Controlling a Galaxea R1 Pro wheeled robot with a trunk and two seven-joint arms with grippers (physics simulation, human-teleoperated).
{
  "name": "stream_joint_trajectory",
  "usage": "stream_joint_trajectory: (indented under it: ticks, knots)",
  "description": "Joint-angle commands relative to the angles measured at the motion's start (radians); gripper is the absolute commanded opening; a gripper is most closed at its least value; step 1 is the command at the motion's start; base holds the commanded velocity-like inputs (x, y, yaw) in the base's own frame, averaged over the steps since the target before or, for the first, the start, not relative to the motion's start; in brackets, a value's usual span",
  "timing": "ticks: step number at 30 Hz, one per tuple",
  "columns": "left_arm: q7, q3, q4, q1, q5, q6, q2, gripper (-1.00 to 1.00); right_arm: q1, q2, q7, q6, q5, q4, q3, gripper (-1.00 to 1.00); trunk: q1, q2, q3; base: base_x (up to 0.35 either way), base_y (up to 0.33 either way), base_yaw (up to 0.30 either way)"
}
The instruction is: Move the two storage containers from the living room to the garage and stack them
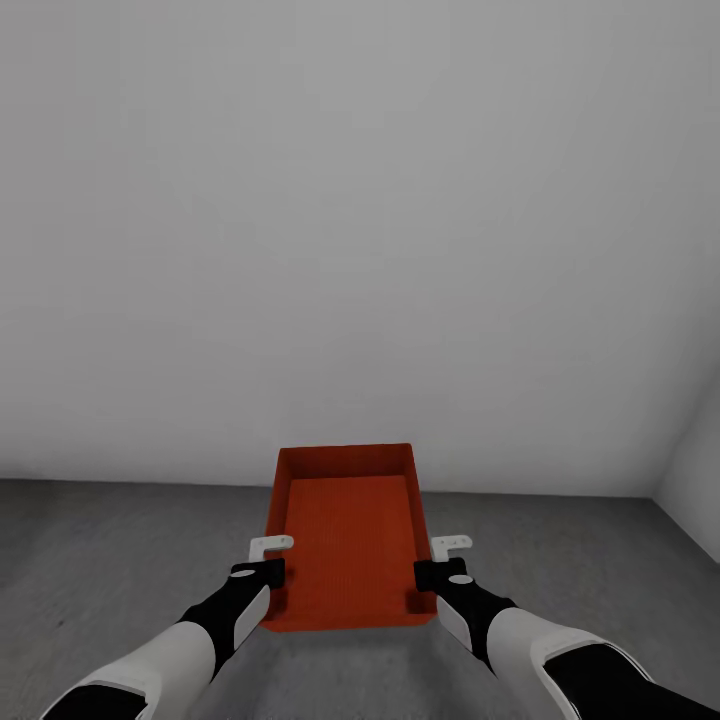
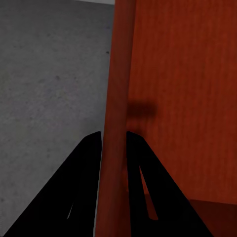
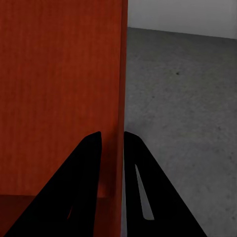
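**A:** Where do the claws stand?

**B:** The left gripper (image 2: 114,148) straddles one long wall of the storage container (image 1: 348,535), a finger on each face, clamped on it. The right gripper (image 3: 112,148) does the same on the opposite wall. The box hangs between the two, open side up and empty.

**A:** And beyond the claws?

**B:** Dark grey floor (image 1: 120,550) lies under and around the box, with a plain white wall (image 1: 360,220) just ahead. I judge this is the garage, so one carry is nearly done: lowering and release are left, then the second container and the stacking.

**A:** What do the views add to each other?

**B:** The wrist views show the fingers pinching the walls. The head view shows the whole box and the wall ahead.
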Motion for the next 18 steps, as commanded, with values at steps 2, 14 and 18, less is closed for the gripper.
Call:
stream_joint_trajectory:
  ticks: [2,14,18]
  knots:
    - [0.013,0.024,-0.004,-0.001,-0.011,0.008,0.025,-1.00,-0.001,-0.002,-0.005,-0.005,-0.016,0.001,-0.011,-1.00,0.000,-0.001,-0.004,0.000,0.000,0.000]
    - [0.013,0.024,-0.004,-0.001,-0.011,0.008,0.025,-1.00,-0.001,-0.002,-0.005,-0.005,-0.015,0.001,-0.011,-1.00,0.000,-0.001,-0.024,0.000,0.000,0.000]
    - [0.013,0.024,-0.004,-0.001,-0.011,0.008,0.025,-1.00,-0.001,-0.002,-0.005,-0.005,-0.016,0.001,-0.011,-1.00,0.000,-0.001,-0.030,0.000,0.000,0.000]
